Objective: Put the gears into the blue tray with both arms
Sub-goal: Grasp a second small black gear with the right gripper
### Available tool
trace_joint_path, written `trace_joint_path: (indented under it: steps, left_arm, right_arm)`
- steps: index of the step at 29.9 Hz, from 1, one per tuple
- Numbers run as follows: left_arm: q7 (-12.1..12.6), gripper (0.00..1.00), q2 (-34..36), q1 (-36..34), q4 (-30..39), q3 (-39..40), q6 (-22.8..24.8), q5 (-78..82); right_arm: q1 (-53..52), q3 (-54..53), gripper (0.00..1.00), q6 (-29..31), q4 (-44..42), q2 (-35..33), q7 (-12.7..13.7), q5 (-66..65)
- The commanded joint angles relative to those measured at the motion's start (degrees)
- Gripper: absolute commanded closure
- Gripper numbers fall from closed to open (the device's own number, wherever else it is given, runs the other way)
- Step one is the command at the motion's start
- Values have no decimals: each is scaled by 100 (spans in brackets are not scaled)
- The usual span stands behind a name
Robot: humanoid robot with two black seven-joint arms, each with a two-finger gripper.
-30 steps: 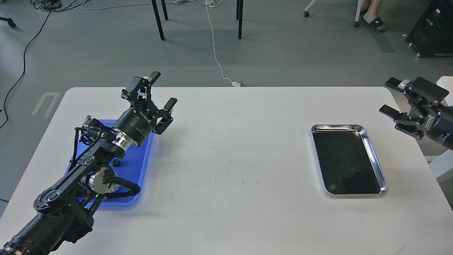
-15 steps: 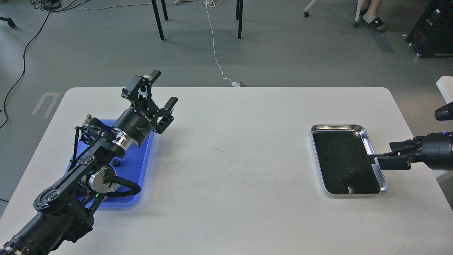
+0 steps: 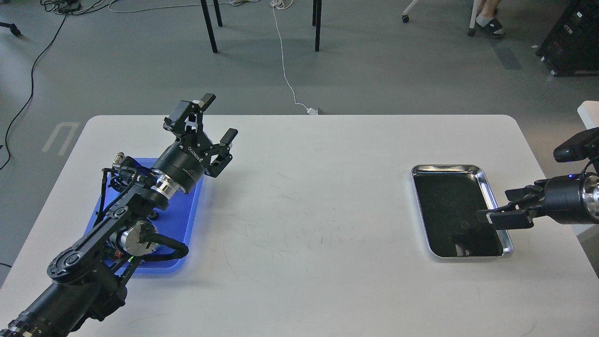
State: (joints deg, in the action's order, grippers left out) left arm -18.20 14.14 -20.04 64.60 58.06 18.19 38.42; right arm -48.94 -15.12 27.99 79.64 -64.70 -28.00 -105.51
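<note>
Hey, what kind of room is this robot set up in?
Probably a robotics lab or workshop: a white worktable on a grey floor, loose cables trailing across it, and a black wheeled equipment case in the corner.

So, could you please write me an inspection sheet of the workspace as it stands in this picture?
Surface: white table, scuffed near the middle.
Job's things: blue tray at the left, partly under the left arm; one gear in it. A small dark gear-like spot lies in the steel tray at the right.
Clutter: nothing seen.
Grippers: left gripper open, empty, raised beyond the blue tray; right gripper over the steel tray's right rim, two fingers visible.
Cables: white cable on the floor running to the table's far edge; black cables far left.
Surroundings: grey floor, chair legs, a person's feet.
</note>
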Motion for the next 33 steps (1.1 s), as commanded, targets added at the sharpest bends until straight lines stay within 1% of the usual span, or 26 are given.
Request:
trace_joint_path:
  steps: [1,16,23,33]
  left_arm:
    - [-8,2,10,0,0,4,9,-1]
    - [1,2,-25,35,0,4,9,8]
    - [1,2,-34,44,0,4,9,8]
    - [1,2,1,70,9,21,9,8]
  right_arm:
    - [-10,9,1,1,-1,1,0,-13]
    - [-54,27,1,1,-10,72,0,-505]
    - [-90,194,2,1,-45,107,0,-672]
    - [-98,493,2,1,-318,388,0,-1094]
